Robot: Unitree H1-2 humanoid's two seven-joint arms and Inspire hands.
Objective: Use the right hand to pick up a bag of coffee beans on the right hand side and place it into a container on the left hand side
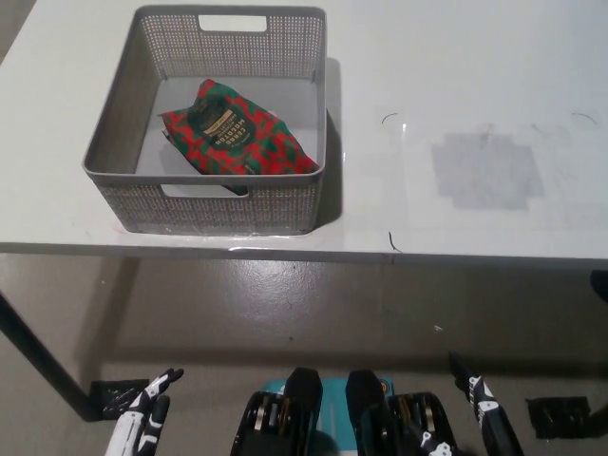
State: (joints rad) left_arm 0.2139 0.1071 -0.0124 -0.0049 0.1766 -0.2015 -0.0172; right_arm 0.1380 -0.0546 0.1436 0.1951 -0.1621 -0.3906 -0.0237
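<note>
A red and green bag of coffee beans point(235, 135) lies flat inside the grey perforated basket point(126, 123) on the left part of the white table. My black right hand point(483, 418) hangs low at the bottom right, below the table's front edge, fingers apart and holding nothing. The white left hand point(142, 422) rests at the bottom left, also below the table, with its fingers spread and nothing in them. Both hands are far from the basket.
The white table point(456, 85) carries a faint grey rectangular patch point(484, 171) on its right part. A dark table leg point(38, 356) slants down at the left. Grey floor point(304, 323) shows below the table's front edge.
</note>
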